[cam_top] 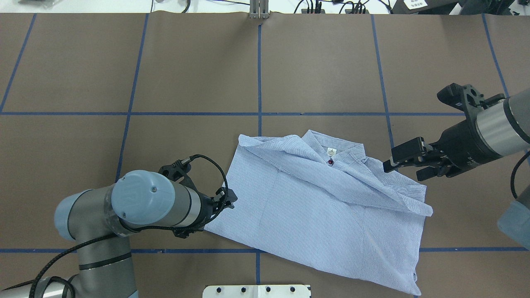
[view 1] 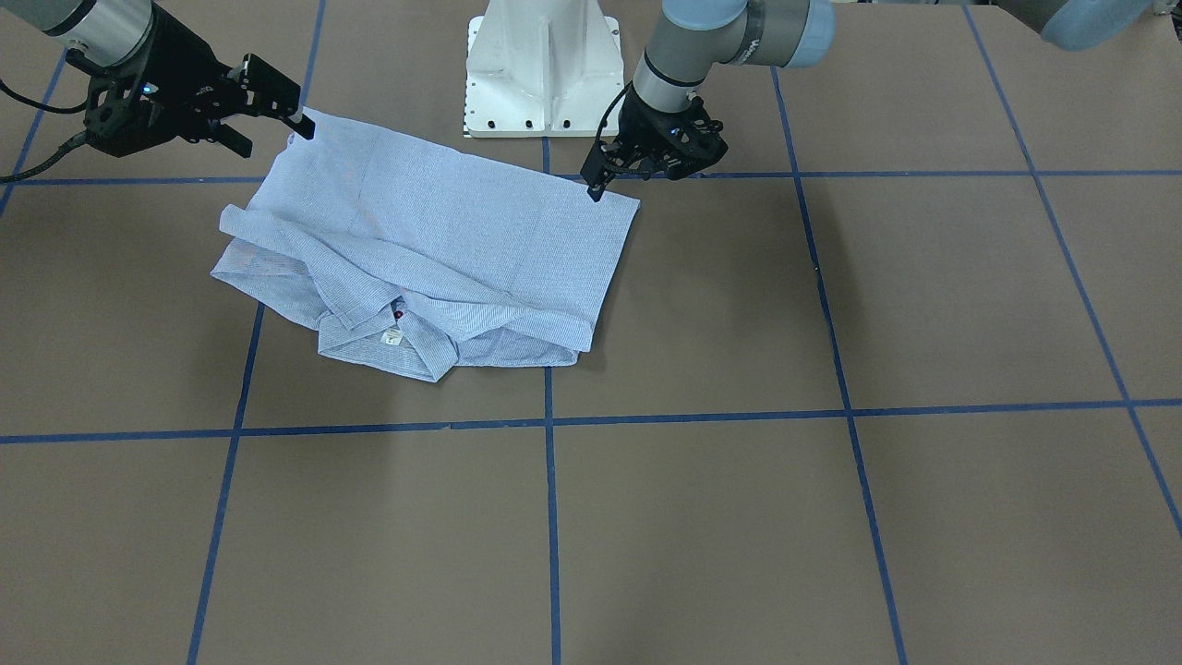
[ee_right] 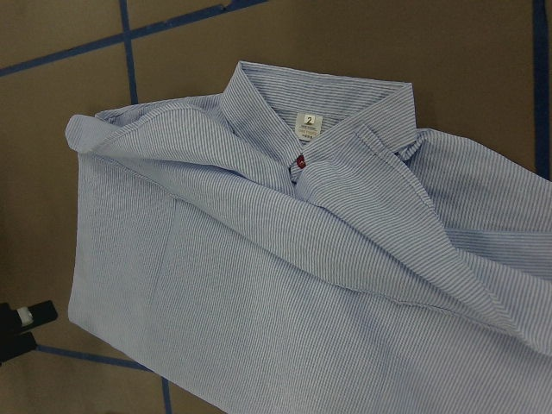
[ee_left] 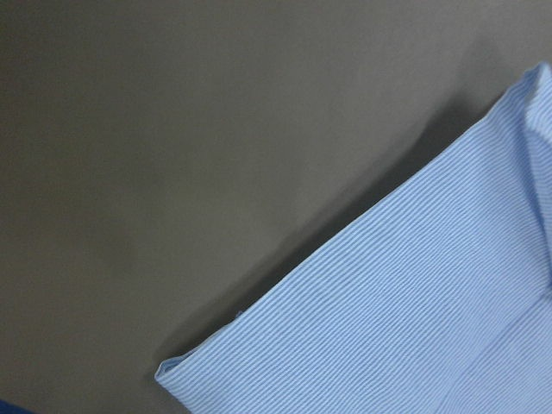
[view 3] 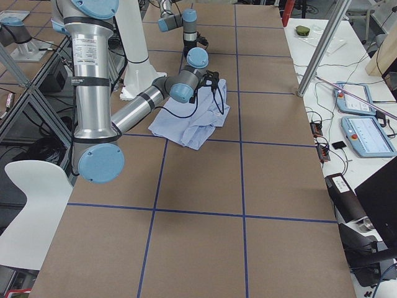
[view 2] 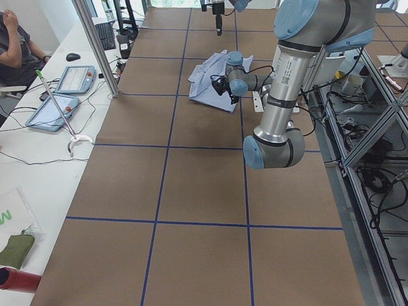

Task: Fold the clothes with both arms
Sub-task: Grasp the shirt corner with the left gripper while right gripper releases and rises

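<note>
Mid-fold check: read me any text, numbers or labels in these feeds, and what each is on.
"2" on the white neck label inside the striped shirt collar; finer print beneath it is too small to read.
Sticker on the left arm: print too blurred to read.
White tag beyond the table's far edge: too small to read.

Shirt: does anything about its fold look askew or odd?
Yes. The shirt lies skewed to the blue tape lines, and a long fold runs diagonally across it below the collar, its end poking past the side edge. No damage shows.
</note>
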Robot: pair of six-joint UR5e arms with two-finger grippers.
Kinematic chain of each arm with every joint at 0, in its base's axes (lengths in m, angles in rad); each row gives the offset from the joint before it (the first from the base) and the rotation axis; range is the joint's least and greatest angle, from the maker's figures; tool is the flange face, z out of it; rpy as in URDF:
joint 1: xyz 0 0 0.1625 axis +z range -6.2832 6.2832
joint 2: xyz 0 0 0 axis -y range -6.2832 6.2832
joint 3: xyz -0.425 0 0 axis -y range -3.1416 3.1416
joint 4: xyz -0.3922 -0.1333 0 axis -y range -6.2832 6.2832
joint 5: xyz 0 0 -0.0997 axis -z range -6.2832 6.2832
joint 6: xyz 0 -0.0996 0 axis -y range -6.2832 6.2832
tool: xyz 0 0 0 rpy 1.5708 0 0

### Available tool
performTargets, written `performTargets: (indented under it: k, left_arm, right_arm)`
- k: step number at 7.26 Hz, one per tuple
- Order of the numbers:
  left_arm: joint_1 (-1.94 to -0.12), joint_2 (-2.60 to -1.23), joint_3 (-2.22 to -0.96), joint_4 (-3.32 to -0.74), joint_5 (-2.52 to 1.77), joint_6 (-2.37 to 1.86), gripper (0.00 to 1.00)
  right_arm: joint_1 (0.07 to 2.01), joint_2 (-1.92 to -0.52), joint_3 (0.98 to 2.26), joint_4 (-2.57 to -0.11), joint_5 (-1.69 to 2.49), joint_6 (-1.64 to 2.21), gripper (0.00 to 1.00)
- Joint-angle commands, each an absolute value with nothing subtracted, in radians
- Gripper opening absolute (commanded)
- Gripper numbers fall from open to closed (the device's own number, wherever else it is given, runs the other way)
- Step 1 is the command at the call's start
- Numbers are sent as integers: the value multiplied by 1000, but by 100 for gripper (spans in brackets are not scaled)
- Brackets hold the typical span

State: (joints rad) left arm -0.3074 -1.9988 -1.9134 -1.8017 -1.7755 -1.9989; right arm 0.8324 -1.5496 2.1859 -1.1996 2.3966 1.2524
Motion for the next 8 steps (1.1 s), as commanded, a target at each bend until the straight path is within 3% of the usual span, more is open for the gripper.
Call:
performTargets:
  k: [1, 5, 8]
  left_arm:
    - [-290, -2002, -1853, -1804, -1752, -2039, 94]
    - [-290, -1997, -1853, -1795, -1755, -2039, 85]
    - [-290, -2000, -1836, -1795, -1755, -2040, 72]
  right_arm:
    - [839, -1546, 2187, -1200, 2396, 1252, 100]
    - [841, -1548, 2186, -1200, 2396, 1252, 100]
    - [842, -1546, 2186, -1200, 2396, 1252, 100]
